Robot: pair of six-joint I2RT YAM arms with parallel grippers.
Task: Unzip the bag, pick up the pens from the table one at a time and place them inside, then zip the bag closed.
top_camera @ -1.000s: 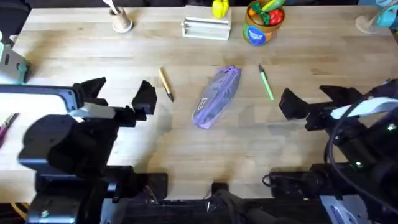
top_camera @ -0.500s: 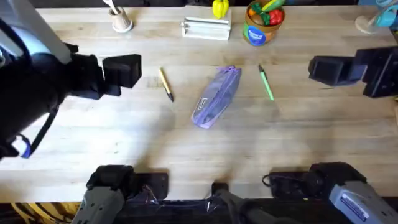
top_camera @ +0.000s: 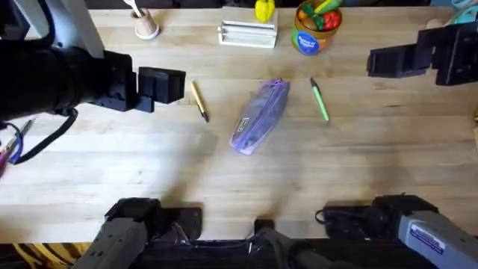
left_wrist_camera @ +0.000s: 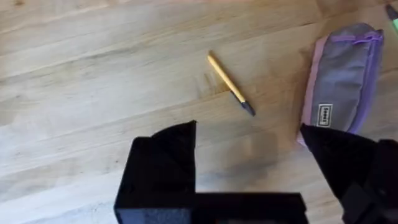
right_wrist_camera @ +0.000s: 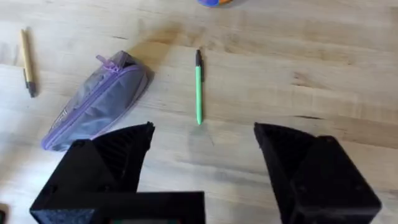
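Lavender bag (top_camera: 259, 116), 1 yellow pen (top_camera: 199, 100), 1 green pen (top_camera: 320, 99).

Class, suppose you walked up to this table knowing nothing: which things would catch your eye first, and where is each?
The purple bag lies at an angle in the middle of the table, zipped shut, with the yellow pen to its left and the green pen to its right. Two big black grippers flank them, the left gripper near the yellow pen and the right gripper beyond the green one, both open and empty.

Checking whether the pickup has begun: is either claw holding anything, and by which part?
Nothing is held. The left claw and right claw are both open above the table; the bag and both pens lie untouched.
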